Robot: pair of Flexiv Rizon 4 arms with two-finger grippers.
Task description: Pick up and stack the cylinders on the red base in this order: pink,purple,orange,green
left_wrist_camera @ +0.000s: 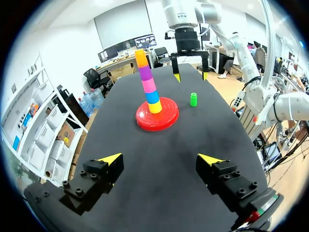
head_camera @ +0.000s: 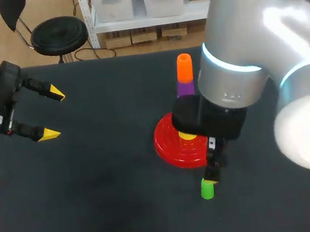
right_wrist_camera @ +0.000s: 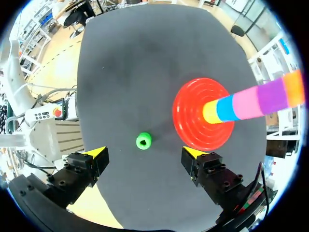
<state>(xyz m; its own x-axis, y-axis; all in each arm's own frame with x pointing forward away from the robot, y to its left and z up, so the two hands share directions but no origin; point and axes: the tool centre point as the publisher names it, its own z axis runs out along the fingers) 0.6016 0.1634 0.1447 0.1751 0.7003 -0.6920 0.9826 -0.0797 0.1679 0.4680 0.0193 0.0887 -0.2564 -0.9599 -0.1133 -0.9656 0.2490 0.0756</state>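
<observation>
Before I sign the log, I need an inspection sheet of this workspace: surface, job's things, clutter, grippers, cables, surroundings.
Surface: black table, flat.
Job's things: red base holds a stack of yellow, blue, pink, purple, orange; green cylinder stands on the table beside it, unstacked.
Clutter: nothing seen.
Grippers: left gripper open, empty, far from the base; right gripper open, over the green cylinder.
Cables: some on the floor and the arms, none on the table.
Surroundings: nothing seen over the table.

Seeing green cylinder (right_wrist_camera: 143,141) upright just ahead of spread gripper (right_wrist_camera: 145,154), untouched; red base (right_wrist_camera: 189,118) beside it, stack (right_wrist_camera: 246,103) topped orange.
</observation>
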